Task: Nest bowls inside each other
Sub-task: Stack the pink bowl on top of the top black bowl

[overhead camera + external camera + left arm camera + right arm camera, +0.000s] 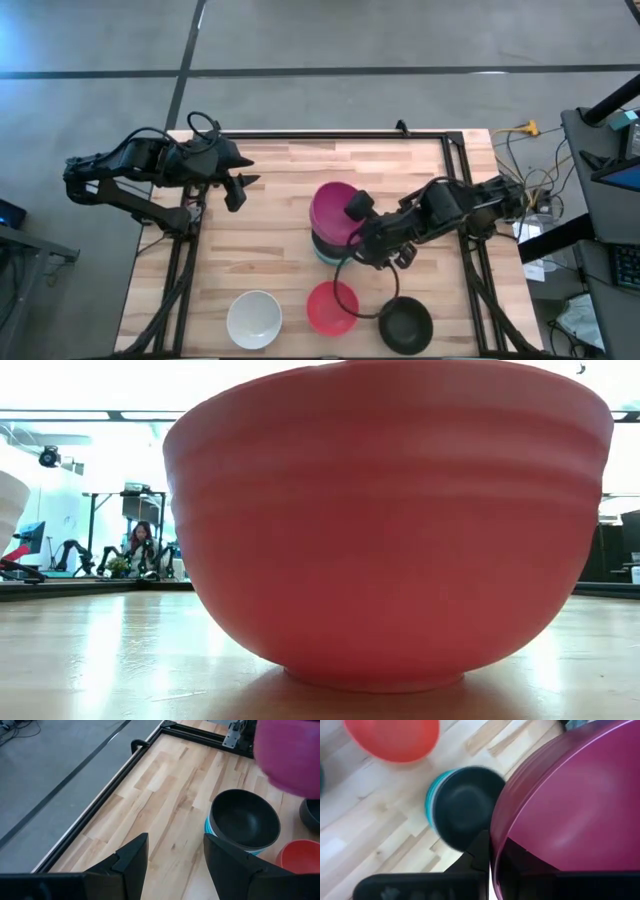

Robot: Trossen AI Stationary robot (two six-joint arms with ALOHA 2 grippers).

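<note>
My right gripper (358, 222) is shut on a magenta bowl (333, 208), held above a stack of nested bowls (325, 250). The stack has a black bowl (245, 820) on top and a teal one (431, 805) under it. A red bowl (332, 307), a white bowl (253, 318) and a second black bowl (405, 323) stand on their bases near the table's near edge. My left gripper (238, 185) is open and empty above the table's far left part. My right gripper holds the magenta bowl by its rim (495, 845) on the side toward the table's right. One finger (479, 851) is outside the wall and the other is inside. The bowl is lifted clear above the stack and tilted.
The red bowl (390, 520) fills the low view, with the white bowl (8, 510) at its left edge. Bare wood lies between my left gripper and the stack (165, 805). A black frame (330, 134) borders the table's far edge.
</note>
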